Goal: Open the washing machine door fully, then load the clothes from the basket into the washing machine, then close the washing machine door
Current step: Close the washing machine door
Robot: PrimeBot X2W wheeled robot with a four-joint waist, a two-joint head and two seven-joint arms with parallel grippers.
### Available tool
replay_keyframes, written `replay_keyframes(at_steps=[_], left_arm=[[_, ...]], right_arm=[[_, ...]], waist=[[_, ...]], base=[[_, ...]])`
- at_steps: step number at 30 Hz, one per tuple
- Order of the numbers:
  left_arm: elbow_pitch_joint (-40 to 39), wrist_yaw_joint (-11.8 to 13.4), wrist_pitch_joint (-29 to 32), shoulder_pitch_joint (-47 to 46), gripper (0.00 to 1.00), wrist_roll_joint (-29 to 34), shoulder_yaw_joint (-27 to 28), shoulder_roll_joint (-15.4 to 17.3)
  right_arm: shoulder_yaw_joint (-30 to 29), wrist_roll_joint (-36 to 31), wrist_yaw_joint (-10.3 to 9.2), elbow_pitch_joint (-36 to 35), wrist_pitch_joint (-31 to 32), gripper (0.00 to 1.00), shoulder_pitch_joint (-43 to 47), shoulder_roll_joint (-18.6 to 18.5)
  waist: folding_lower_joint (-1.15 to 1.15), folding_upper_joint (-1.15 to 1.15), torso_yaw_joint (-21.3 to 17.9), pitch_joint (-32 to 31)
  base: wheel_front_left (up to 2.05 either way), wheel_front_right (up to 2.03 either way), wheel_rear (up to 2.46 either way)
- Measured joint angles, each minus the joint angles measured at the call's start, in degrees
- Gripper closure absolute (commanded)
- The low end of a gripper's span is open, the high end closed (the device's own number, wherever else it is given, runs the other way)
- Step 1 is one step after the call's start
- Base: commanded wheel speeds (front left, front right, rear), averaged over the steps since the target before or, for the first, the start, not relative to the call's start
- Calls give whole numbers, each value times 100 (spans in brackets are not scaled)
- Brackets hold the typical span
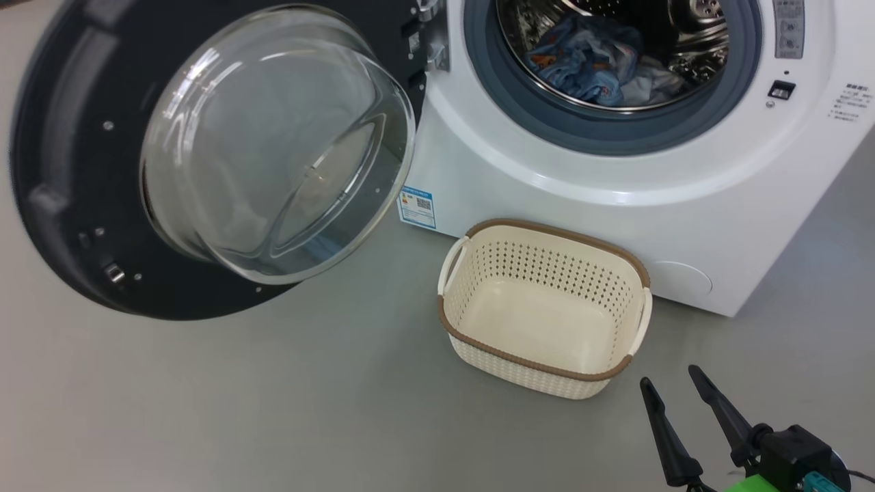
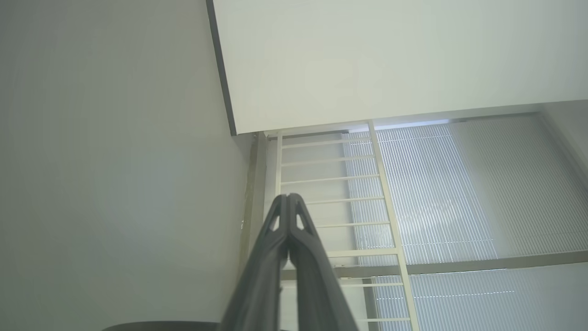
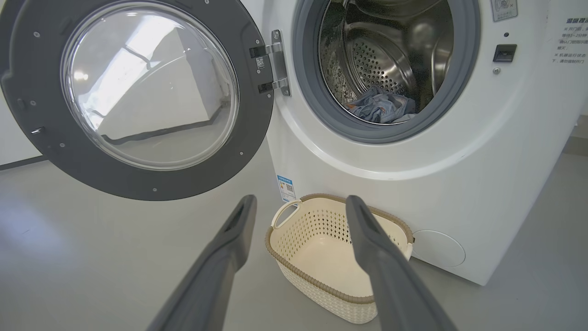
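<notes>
Nearby, right gripper [image 1: 667, 376]: fingers spread wide, holding nothing. It hovers high above the floor [image 1: 273, 396] near the basket [image 1: 560, 234], free for the next job.
left gripper [image 2: 288, 197]: fingers pressed together, nothing between them, aimed at a wall [image 2: 92, 161] and blinds [image 2: 436, 193], parked clear of the work.
basket: empty, on the floor just in front of the washing machine [image 1: 581, 198], below its opening, so lifts are short.
washing machine door [image 1: 75, 171]: swung wide to the left on its hinge [image 3: 275, 62], leaving the mouth unblocked.
clothes [image 1: 588, 65]: blue and pale pieces lying low in the drum [image 3: 381, 59].
step left, likely: closing the door, which calls for a reach leftward.
</notes>
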Motion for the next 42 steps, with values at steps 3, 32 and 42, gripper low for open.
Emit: replay_keyframes(at_steps=[3, 32, 42], left_arm=[[132, 48, 103, -165, 100, -89, -96, 0], [1109, -252, 850, -1196, 100, -573, -186, 14], [1209, -323, 927, -1455, 100, -583, -188, 63]], right_arm=[[57, 0, 0, -11, 0, 0, -124, -48], [92, -56, 0, -100, 0, 0, -628, -514], [49, -57, 0, -113, 0, 0, -716, -635]], waist=[[0, 0, -88, 111], [0, 0, -460, 1271], [0, 0, -609, 1611]], base=[[0, 0, 0], [0, 0, 0], [0, 0, 0]])
